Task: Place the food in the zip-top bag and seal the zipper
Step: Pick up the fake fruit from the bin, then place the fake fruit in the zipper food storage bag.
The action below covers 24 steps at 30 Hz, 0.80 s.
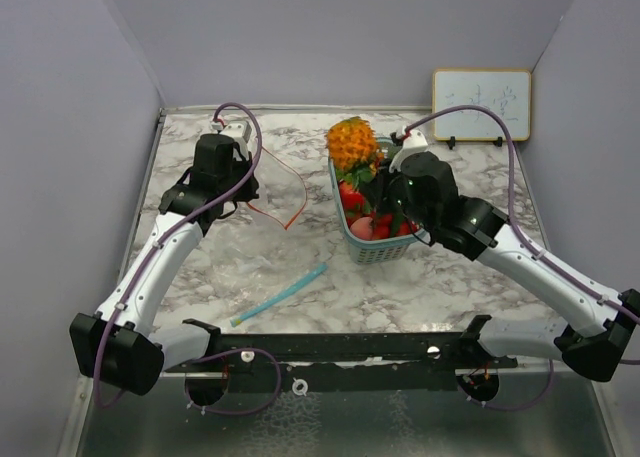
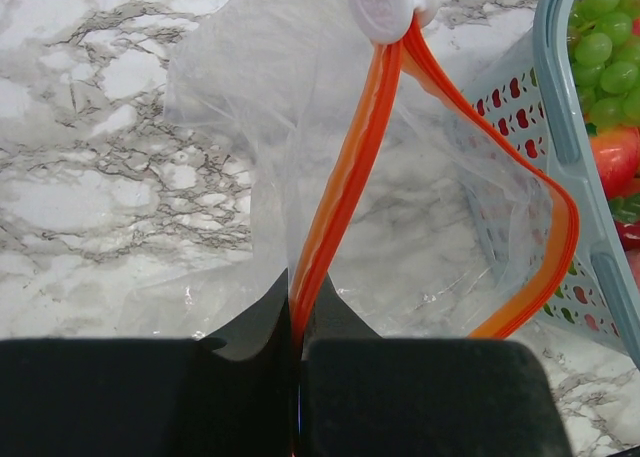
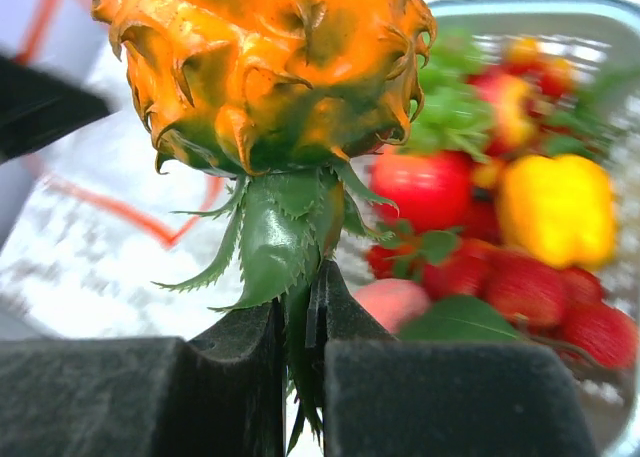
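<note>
Underneath, marbled table (grey walls)

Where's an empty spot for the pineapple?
Bare marble lies between the basket and the black rail, right of the blue stick, and behind the bag. It's tight between bag and basket, and the right pincer holds the pineapple by the basket.

Top view: even diffuse light; marble table bright; soft faint shadows under arms; strip at 6 o'clock dim, murky.
Left wrist view: bright, sharp; small glints on zip-top bag; slider at 12 o'clock near blown out; left gripper fingers at 6 o'clock flat black.
Right wrist view: pineapple glossy, fairly sharp; other food at 3 o'clock blurred; background at 9 o'clock smeared, washed out.
</note>
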Tool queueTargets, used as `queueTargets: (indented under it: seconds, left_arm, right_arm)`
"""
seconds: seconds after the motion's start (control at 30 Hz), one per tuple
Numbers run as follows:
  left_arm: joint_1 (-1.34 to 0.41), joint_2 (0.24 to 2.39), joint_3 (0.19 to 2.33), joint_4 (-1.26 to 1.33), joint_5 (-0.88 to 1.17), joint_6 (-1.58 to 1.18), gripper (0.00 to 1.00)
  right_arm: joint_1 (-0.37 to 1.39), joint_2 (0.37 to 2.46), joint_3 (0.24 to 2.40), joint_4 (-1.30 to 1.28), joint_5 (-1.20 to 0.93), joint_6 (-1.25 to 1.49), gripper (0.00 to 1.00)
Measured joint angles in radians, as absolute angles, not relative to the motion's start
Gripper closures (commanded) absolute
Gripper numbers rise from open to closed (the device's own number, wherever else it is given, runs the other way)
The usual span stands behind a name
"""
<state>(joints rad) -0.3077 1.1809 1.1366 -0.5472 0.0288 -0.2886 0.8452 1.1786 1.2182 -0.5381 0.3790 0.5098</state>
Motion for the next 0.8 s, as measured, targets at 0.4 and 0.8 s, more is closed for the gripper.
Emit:
queueTargets:
  seconds: [0.4,0.8]
  left_arm:
    - [-0.308,1.188,1.137,-0.538,0.037,-0.289,1.00]
    - [-0.307,1.185,1.198,-0.540,0.064,-0.293,1.00]
  right_arm:
    - [0.850,1.251,1.184,-0.289,-0.224,0.388,0.99]
    - [0.850,1.349,1.123,-0.181,-0.272,0.389,0.99]
